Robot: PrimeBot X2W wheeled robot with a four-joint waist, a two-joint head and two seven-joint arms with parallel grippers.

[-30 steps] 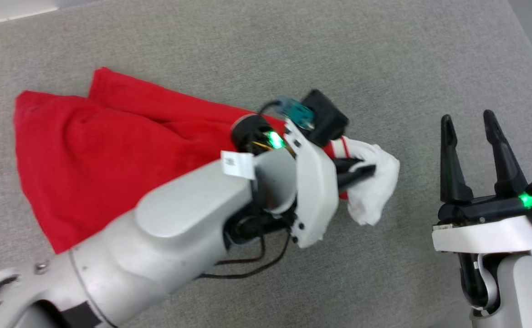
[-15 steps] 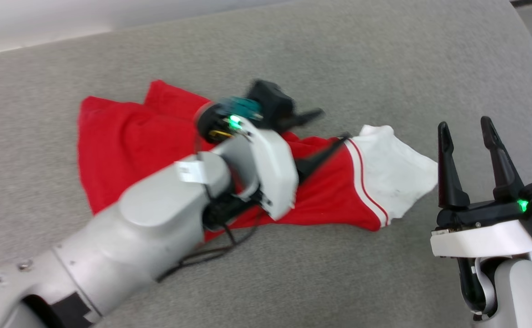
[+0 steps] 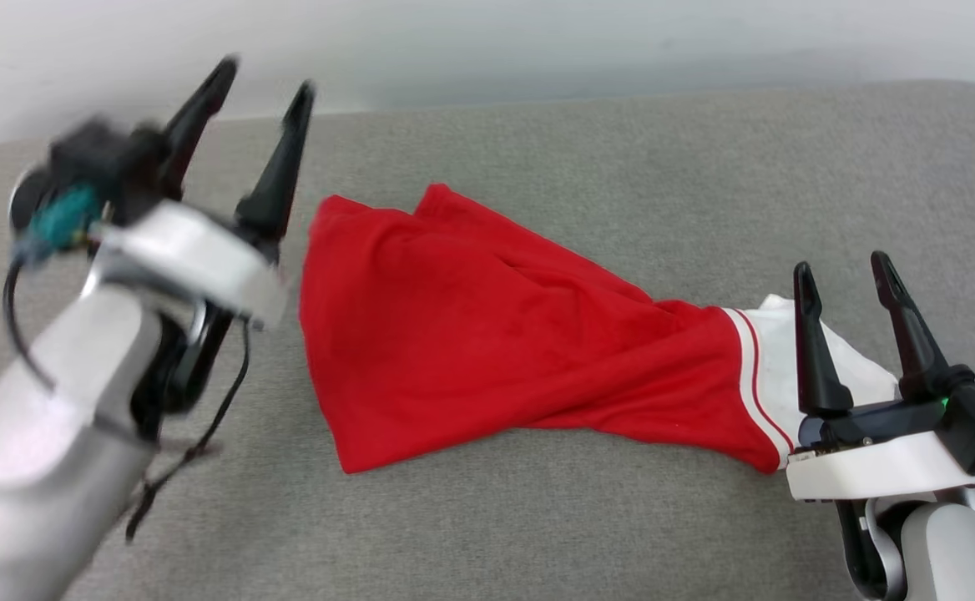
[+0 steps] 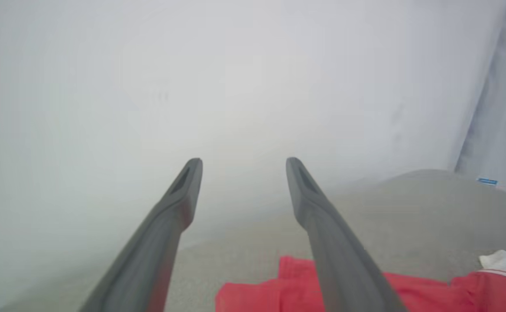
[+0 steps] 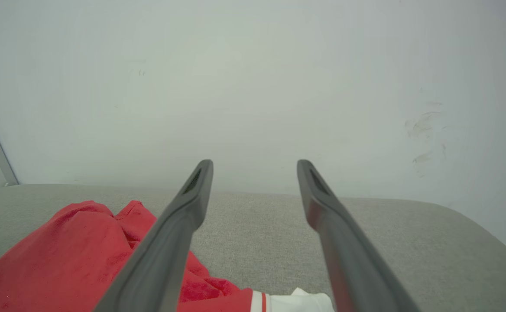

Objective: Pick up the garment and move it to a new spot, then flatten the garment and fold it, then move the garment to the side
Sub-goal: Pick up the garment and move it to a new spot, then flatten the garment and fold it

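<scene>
The garment (image 3: 487,351), red with a white sleeve and striped trim at its right end, lies bunched across the grey surface; its print is hidden. My left gripper (image 3: 266,75) hovers open to the garment's left, fingers up and empty. In the left wrist view the garment (image 4: 426,290) lies below the left gripper (image 4: 243,162). My right gripper (image 3: 845,269) stands open over the white sleeve's near edge, holding nothing. In the right wrist view the garment (image 5: 62,260) lies low left of the right gripper (image 5: 254,164).
The grey fabric surface (image 3: 621,167) runs back to a white wall (image 3: 487,42). Bare surface lies in front of the garment and behind it. The surface's rounded right corner (image 5: 487,234) is near my right arm.
My left gripper has opened, let go of the white sleeve and swung up to the left. The garment still lies bunched. The head view has tilted up.
</scene>
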